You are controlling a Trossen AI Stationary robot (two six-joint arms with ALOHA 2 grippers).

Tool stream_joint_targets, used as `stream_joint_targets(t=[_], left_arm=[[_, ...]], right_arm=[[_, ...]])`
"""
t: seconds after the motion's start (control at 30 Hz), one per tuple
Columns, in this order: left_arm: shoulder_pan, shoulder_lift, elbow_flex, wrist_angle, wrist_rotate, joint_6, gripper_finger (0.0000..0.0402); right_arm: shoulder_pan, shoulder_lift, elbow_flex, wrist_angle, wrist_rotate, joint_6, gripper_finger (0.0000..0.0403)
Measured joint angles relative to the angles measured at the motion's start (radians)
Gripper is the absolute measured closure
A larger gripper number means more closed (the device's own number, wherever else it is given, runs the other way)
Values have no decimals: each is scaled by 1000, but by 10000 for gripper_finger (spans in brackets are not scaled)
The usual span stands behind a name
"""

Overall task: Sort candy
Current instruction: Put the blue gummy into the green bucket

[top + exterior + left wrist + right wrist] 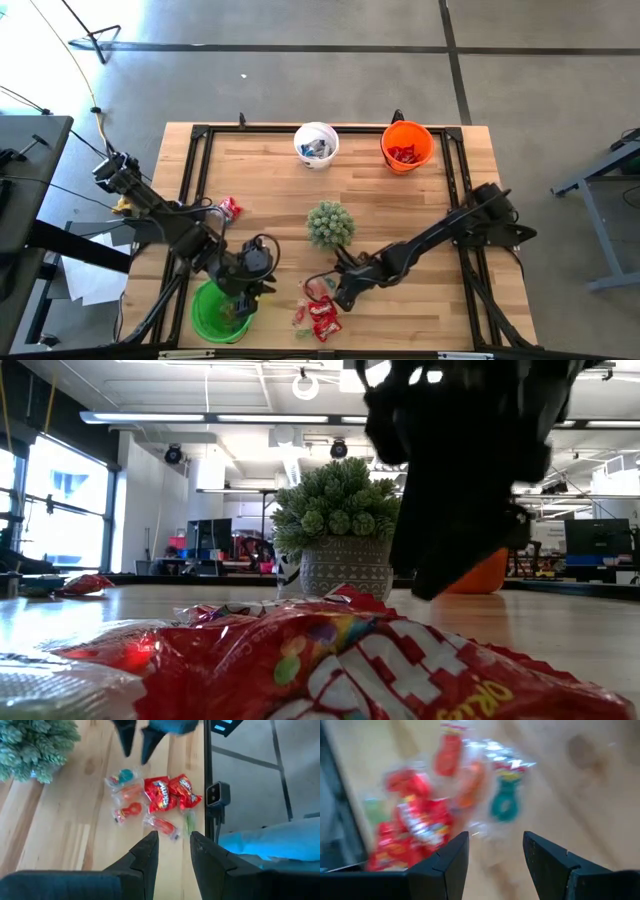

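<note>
Candy pile (318, 308): red packets and clear-wrapped sweets heaped on the table (400, 200) by its near edge, between the green bucket (218, 314) and the right arm.
Stray packet (229, 208): one red packet and a blue-wrapped piece beside it near the table's left side, well apart from the pile.
Right gripper (340, 293): low over the pile's right edge, arm stretched in from the right side; fingers (452, 855) spread with nothing between them, the clear-wrapped sweets (506, 795) lying just ahead of the tips.
Left gripper (243, 296): above the green bucket's rim, arm bent in from the left; fingers (147, 852) parted with a narrow gap, empty, the pile well ahead of them.
Plant (330, 224): mid-table, just behind the pile.
White bucket (316, 144): far edge, wrappers inside.
Orange bucket (407, 146): far edge, red packets inside.
</note>
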Motion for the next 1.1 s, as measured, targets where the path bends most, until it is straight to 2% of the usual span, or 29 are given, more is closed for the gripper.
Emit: stream_joint_targets(t=[0.3,0.47,0.9,1.1], left_arm=[[17,0,0,2,1,17,304],[18,0,0,2,0,17,304],[17,0,0,1,0,17,304],[17,0,0,1,1,14,304]], right_arm=[[-50,37,0,13,1,-109,219],[-63,37,0,62,-3,-106,219],[-61,37,0,46,44,-83,219],[-42,37,0,46,19,-5,219]])
